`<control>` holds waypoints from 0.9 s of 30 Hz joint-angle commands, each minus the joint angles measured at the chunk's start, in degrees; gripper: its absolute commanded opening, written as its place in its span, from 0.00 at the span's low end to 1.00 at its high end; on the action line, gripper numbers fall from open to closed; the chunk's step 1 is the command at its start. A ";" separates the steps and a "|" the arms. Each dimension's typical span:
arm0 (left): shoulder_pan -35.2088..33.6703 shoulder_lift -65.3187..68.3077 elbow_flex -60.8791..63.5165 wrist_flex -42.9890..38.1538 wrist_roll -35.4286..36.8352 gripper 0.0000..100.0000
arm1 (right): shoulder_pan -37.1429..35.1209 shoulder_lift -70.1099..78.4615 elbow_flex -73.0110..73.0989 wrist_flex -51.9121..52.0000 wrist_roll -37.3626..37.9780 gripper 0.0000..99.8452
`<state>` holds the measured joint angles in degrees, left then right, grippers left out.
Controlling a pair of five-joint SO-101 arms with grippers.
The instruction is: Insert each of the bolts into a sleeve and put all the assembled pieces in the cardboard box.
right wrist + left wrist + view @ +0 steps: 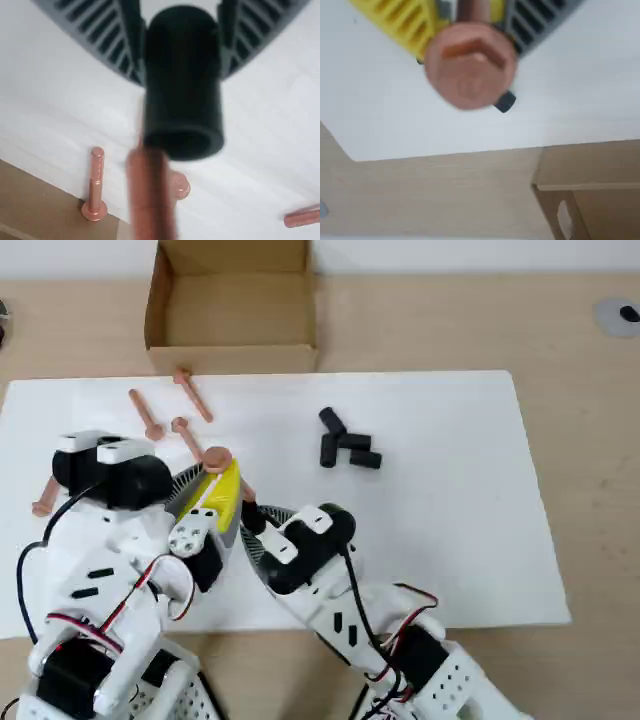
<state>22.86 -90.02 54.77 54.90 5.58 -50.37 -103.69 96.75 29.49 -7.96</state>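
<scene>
1. Copper-coloured bolt [217, 458] is held near its head in the left gripper [214, 485], yellow and grey jaws clenched on it, close to 10 o'clock of the white sheet's [450, 500] middle.
2. Black sleeve [182, 80] is clamped in the right gripper [182, 35], its open mouth turned toward the bolt.
3. Step judged: mating of a bolt and sleeve. From the right wrist, the shank is seen at the mouth's rim, slightly off-axis; whether it has entered cannot be told.
4. Next move: the axes are to be lined up, then the shank pressed straight in.
5. Loose bolts [146, 414] lie at 10 to 11 o'clock, near the left arm; care is advised there.
6. Spare sleeves [345, 445] are heaped at 1 o'clock, well apart.
7. Cardboard box [235, 360] stands at 12 o'clock, just beyond the sheet's far edge; its near wall must be cleared on delivery. Open sheet is noted toward 3 o'clock.
</scene>
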 commanded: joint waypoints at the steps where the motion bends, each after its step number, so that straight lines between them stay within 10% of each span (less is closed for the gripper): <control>1: 0.09 -0.13 -0.44 -1.41 -0.44 0.01 | -0.57 -7.25 -0.13 -1.76 0.44 0.01; 27: 0.09 -0.13 -2.29 4.75 -0.70 0.01 | -0.48 -7.25 -0.13 -1.76 0.44 0.01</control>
<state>22.86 -90.55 54.42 59.12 5.49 -50.55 -103.69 96.84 29.58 -7.87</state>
